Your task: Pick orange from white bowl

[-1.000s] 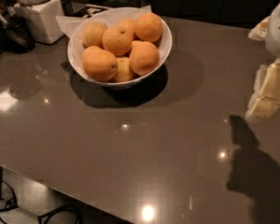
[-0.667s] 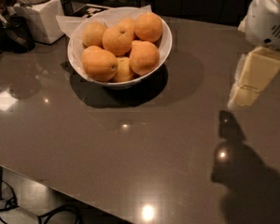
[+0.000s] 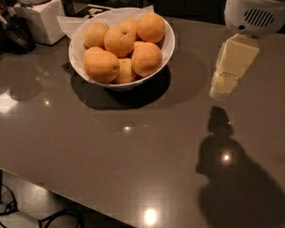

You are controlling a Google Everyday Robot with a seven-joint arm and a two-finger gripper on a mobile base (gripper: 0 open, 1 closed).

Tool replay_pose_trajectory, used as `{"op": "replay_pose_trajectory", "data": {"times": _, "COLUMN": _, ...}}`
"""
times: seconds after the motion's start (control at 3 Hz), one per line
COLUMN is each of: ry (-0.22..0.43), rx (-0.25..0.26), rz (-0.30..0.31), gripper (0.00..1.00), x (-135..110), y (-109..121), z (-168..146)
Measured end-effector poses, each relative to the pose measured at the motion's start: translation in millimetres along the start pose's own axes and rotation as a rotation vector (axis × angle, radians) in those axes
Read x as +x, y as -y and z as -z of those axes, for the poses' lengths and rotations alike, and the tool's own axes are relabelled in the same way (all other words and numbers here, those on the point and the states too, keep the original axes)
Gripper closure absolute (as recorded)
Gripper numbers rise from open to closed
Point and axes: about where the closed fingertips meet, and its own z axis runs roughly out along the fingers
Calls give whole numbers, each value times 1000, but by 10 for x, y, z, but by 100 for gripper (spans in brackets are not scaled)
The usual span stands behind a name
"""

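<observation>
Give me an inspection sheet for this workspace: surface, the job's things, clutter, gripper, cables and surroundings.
Surface: dark glossy counter, with lamp glints and the arm's shadow on it.
Job's things: white bowl at back centre, piled with oranges; a large pale orange sits at its front left.
Clutter: white canister at back left; dark object beside it; white paper at the bowl's back left.
Gripper: gripper hangs over the counter right of the bowl, apart from it, touching no orange.
Cables: black cables on the floor, lower left.
Surroundings: dark beyond the counter; nothing else seen.
</observation>
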Motion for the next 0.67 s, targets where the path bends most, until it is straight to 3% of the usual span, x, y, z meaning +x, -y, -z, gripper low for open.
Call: {"op": "replay_pose_trajectory", "data": {"times": 0.67, "ry": 105, "rx": -21, "rz": -1, "gripper": 0, "x": -452, "y": 160, "z": -90}}
